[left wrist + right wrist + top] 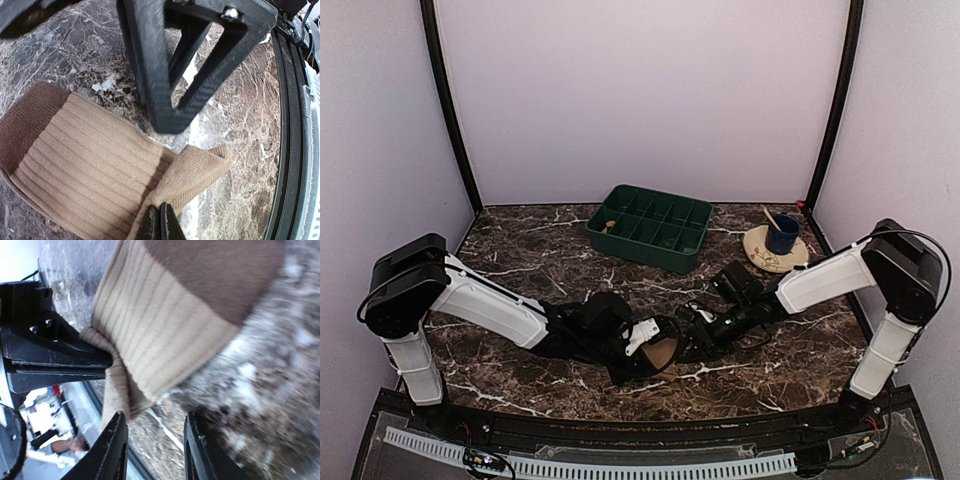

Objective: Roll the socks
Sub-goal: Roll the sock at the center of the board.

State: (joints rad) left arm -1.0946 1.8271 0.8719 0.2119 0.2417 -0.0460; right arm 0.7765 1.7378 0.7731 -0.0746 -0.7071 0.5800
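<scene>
The tan sock (pixel 90 165) barely shows overhead. Close up, the left gripper (pixel 160 222) pinches its folded edge; the right gripper (pixel 156 417) stands parted.

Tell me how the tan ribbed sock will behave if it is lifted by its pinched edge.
Probably floppy: the tan sock folds over where the left tool pinches its edge, so the rest would likely drape and hang. Its ribbed knit looks grippy, so it may drag on the marble table rather than slide. It seems thin and light.
</scene>
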